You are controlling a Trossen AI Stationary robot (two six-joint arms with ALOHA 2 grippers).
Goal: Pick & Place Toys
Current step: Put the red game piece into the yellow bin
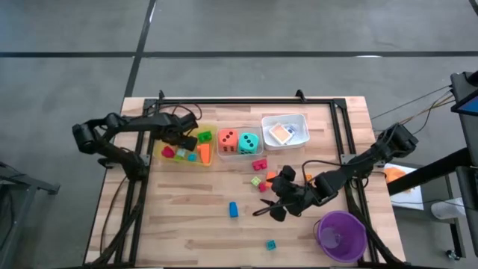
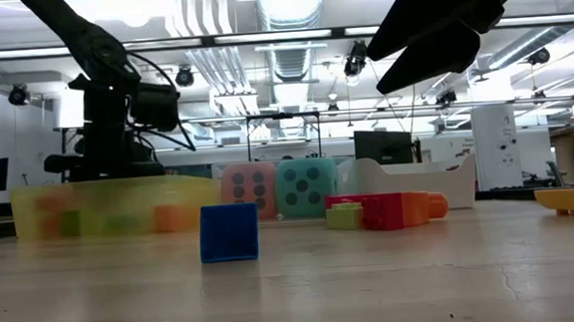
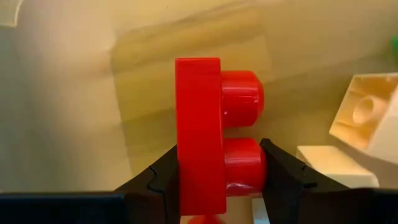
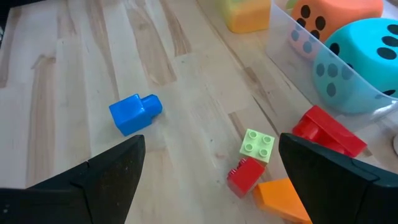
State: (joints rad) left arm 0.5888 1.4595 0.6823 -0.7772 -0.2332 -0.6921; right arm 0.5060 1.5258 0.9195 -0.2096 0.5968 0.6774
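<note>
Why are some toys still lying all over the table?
They look scattered because they are not in trays yet. A blue block lies alone on the wood, a small teal block sits near the purple cup, and red, green and orange blocks are bunched beside the clear tray. Nothing looks broken or spilled.

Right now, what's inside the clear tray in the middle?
The clear tray holds two dotted dice side by side: the orange die and the teal die. Whatever lies under the dice is hidden by them.

glossy plastic red block (image 3: 208, 143), matt pale wood table (image 1: 194, 224).
</note>
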